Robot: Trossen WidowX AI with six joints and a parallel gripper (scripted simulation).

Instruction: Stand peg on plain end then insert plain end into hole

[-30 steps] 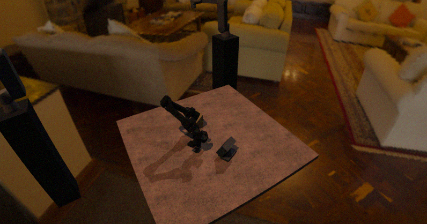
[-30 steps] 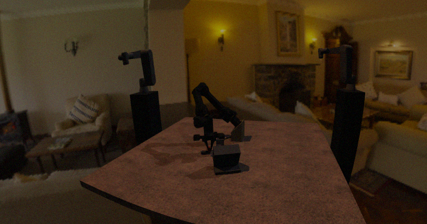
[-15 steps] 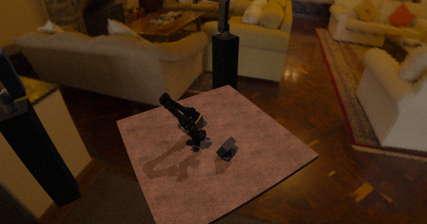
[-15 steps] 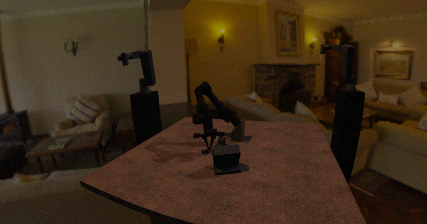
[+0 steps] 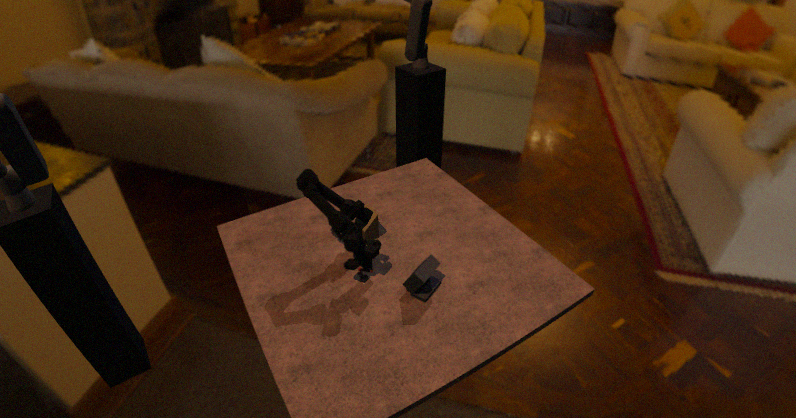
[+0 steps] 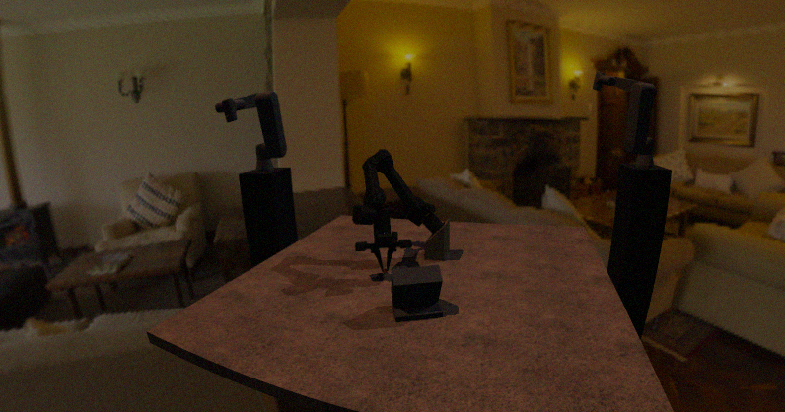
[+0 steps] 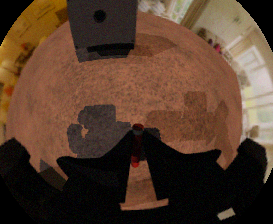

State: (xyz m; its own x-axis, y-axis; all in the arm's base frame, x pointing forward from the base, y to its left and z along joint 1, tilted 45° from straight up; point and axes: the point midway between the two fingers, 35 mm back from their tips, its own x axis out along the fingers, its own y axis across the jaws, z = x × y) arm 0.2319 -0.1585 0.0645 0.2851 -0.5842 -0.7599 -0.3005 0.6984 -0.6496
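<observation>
My gripper [image 5: 364, 268] [image 6: 384, 269] [image 7: 137, 132] points down, low over the table, and is shut on the peg. The peg [image 7: 136, 150] is dark red and runs between the fingertips in the wrist view, with a greyish band near its far end and a brighter red near end. In the top and exterior views it is tiny and dark, so its exact tilt and any gap to the table cannot be told. The dark sloped panel [image 5: 422, 274] [image 6: 415, 288] [image 7: 118, 30] stands apart from the gripper; its round hole [image 7: 99, 16] shows in the wrist view.
A tan wedge-shaped piece [image 5: 370, 226] [image 6: 439, 242] stands beside the arm's base. The pinkish table [image 5: 490, 326] [image 6: 522, 349] ends well beyond the panel. Two dark pedestals [image 5: 420, 114] [image 6: 637, 234] with other arms stand off the table.
</observation>
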